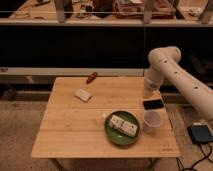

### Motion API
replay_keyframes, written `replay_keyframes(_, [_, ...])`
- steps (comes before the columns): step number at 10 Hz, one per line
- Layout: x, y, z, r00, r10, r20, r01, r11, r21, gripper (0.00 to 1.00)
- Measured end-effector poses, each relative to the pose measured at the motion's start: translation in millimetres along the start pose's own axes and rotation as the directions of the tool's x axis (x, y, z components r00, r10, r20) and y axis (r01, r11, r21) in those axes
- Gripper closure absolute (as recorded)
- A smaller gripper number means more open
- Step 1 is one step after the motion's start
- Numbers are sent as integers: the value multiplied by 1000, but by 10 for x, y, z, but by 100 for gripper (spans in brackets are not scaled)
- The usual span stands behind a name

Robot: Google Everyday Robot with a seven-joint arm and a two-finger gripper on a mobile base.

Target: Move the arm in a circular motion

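The glossy white arm (181,79) with small dark dots reaches in from the right and bends down over the far right part of the wooden table (75,125). Its small pale gripper (147,92) hangs well above the table's right side, right behind a black phone-like slab (153,104). The gripper holds nothing that I can see.
On the table lie a green plate (114,136) with a white packet (123,125), a white cup (152,120), a small pale block (82,94) and a red-brown object (91,77). A dark counter and shelves stand behind. A blue-grey box (200,134) sits on the floor at right.
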Motion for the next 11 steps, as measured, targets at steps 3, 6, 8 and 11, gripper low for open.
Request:
replay_keyframes(3, [66, -544, -20, 993, -105, 48, 104, 994, 16, 100])
replay_keyframes(6, [283, -1137, 11, 983, -178, 51, 175, 983, 55, 100])
replay_keyframes(8, [905, -1578, -20, 960, -273, -58, 277, 958, 72, 100])
replay_keyframes(11, [1613, -1811, 82, 909, -373, -186, 393, 915, 88, 100])
